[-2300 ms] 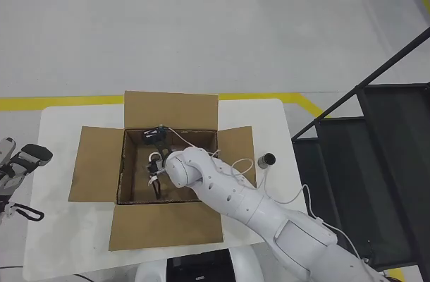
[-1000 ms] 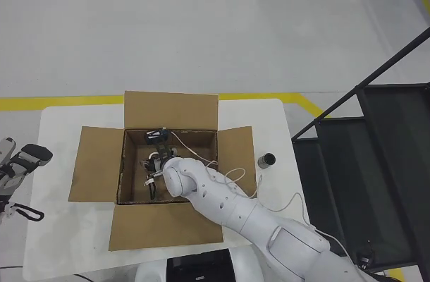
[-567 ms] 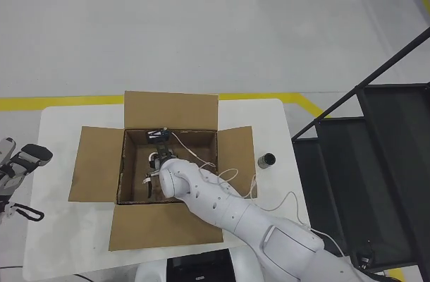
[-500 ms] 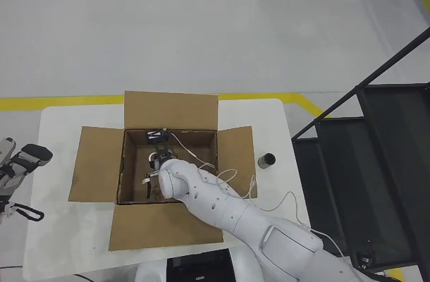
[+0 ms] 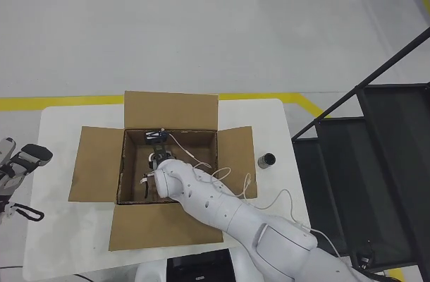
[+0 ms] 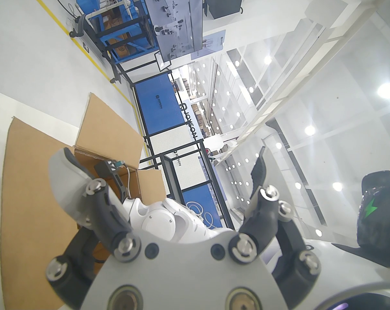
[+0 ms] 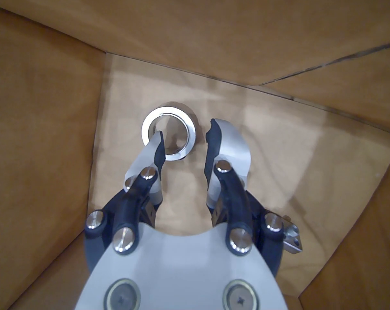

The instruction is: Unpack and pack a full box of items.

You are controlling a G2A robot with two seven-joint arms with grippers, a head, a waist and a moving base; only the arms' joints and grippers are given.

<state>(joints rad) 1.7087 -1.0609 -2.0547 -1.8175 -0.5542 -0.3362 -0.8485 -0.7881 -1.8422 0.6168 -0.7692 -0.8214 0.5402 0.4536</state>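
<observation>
Down in cardboard box (image 5: 95,166), mid-frame in top view: R gripper (image 7: 186,129).
Part-open, holding nothing, tips astride rim of metal ring (image 7: 148,126) on box floor; L gripper (image 6: 162,159) wide open, empty, far left edge.

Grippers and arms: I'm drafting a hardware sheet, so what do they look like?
The right gripper and left gripper have curved silver-grey fingers with black pads, black linkages with silver bolts, and a grey plate. The right arm is glossy white, with a thin white cable looping alongside.
</observation>
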